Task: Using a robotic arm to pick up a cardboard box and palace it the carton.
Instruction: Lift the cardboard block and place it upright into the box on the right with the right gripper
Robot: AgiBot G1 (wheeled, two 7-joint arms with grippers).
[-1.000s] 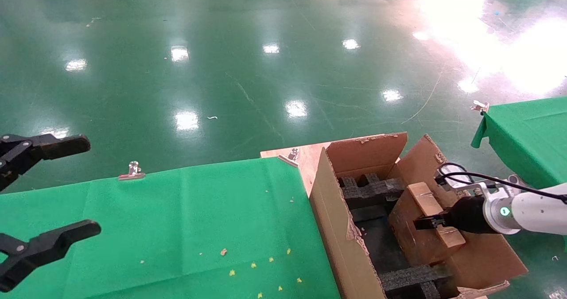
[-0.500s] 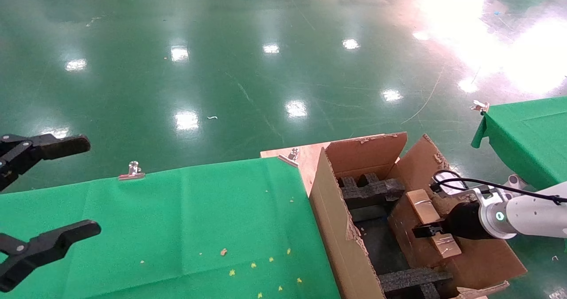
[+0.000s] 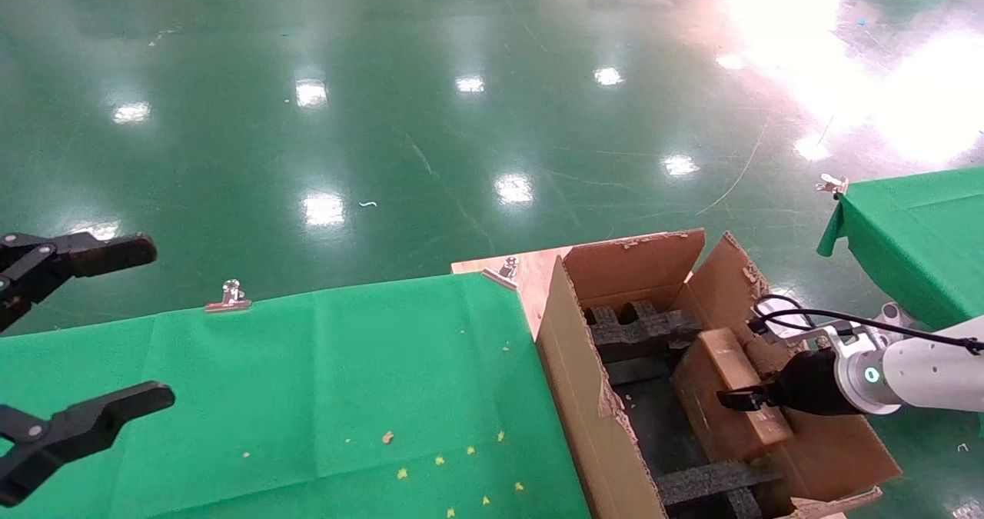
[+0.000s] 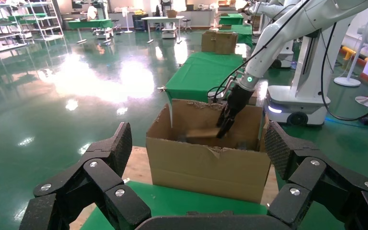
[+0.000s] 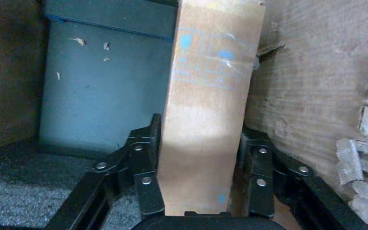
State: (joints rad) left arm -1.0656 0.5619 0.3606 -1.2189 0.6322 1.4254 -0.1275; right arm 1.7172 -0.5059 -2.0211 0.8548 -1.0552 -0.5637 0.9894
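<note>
The robotic arm (image 3: 915, 365), white with a teal ring, reaches into the carton (image 3: 584, 396) from the right. My right gripper (image 3: 730, 400) is opening around the cardboard box (image 3: 723, 396), which rests tilted inside the carton, low between the black foam inserts (image 3: 638, 327). In the right wrist view the cardboard box (image 5: 206, 110) fills the gap between the fingers (image 5: 146, 163), next to the carton's inner wall (image 5: 316, 91). In the left wrist view the carton (image 4: 206, 163) stands ahead with the arm (image 4: 249, 76) dipping into it. My left gripper (image 3: 77, 342) is open and empty at the far left.
A green-clothed table (image 3: 307, 396) lies left of the carton, with crumbs and a metal clip (image 3: 228, 297). A second green table (image 3: 915, 234) stands at the right. A black foam insert (image 3: 715, 480) lies at the carton's near end. Glossy green floor lies beyond.
My right gripper has begun to open around the cardboard box, releasing it low in the carton. The left arm has not moved.
</note>
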